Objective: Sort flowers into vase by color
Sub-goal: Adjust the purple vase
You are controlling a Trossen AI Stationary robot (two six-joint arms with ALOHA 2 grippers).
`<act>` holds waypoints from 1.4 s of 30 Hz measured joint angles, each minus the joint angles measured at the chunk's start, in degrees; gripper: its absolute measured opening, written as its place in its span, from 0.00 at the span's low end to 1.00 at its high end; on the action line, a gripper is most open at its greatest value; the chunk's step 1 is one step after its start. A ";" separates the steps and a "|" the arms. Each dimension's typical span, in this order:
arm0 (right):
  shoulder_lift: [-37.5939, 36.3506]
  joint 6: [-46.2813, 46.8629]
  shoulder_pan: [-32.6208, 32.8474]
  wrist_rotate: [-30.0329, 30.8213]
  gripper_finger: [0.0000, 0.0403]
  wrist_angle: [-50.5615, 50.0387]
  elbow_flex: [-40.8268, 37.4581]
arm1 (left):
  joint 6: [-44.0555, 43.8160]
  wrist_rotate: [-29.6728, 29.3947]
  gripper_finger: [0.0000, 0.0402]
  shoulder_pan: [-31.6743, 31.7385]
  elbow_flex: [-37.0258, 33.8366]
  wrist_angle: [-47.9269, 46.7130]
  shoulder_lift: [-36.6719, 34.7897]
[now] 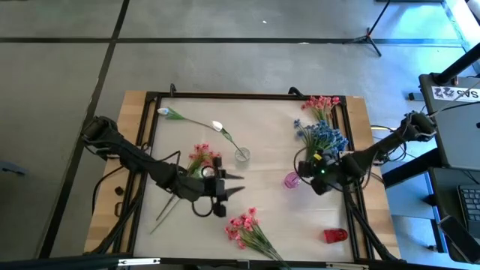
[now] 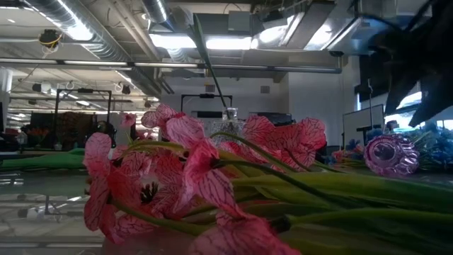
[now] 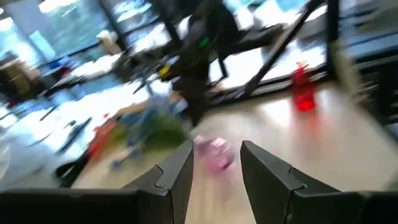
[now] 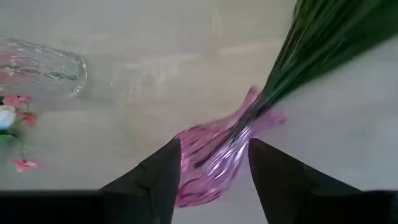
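Sorting under way: white buds [image 1: 217, 126] are stood in clear vase [image 1: 242, 154]; blue sprigs are in pink vase; pink sprigs lie on worktop [image 1: 270, 127]. Right tool [image 1: 309, 166] straddles pink vase [image 1: 292, 180], part-open; left tool [image 1: 236, 184] part-open, empty.

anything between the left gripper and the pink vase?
Nothing: in the high view, bare white tabletop runs from the left gripper to the pink vase. The left wrist view agrees, showing the vase straight ahead past its fingers.
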 joint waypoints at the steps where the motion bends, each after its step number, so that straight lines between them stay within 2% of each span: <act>1: 0.27 0.32 -1.02 -1.77 0.49 1.48 0.00 | -1.13 -0.78 0.32 0.50 0.00 -2.13 0.00; 6: 3.90 6.28 -3.83 -5.44 0.64 5.88 0.00 | -7.21 -4.45 0.32 1.57 -0.02 -14.49 -0.01; 11: 7.21 11.21 -6.45 -12.66 0.79 5.09 -0.04 | -8.62 -7.94 0.32 1.64 -0.02 -16.73 -0.09; 15: 8.16 13.11 -6.54 -9.00 0.81 4.66 -0.04 | -6.28 -8.11 0.32 1.65 -0.02 -15.36 -0.09; 18: 9.01 13.59 -7.64 -9.15 0.78 4.62 -0.65 | -5.23 -8.14 0.32 1.79 -0.02 -14.27 -0.09; 23: 10.35 14.58 -9.58 -9.76 0.70 9.95 -3.79 | -4.49 -8.17 0.32 1.77 -0.02 -14.24 -0.11; 31: 10.48 14.97 -14.59 -9.24 0.52 10.76 -7.83 | -4.29 -8.20 0.32 1.77 -0.02 -14.84 -0.11; 36: 10.48 13.84 -14.91 -9.29 0.42 12.29 -8.13 | -4.24 -8.30 0.32 1.77 -0.02 -15.30 -0.11; 42: 10.59 13.40 -14.98 -9.65 0.40 13.87 -8.20 | -4.21 -8.31 0.32 1.77 -0.02 -15.30 -0.11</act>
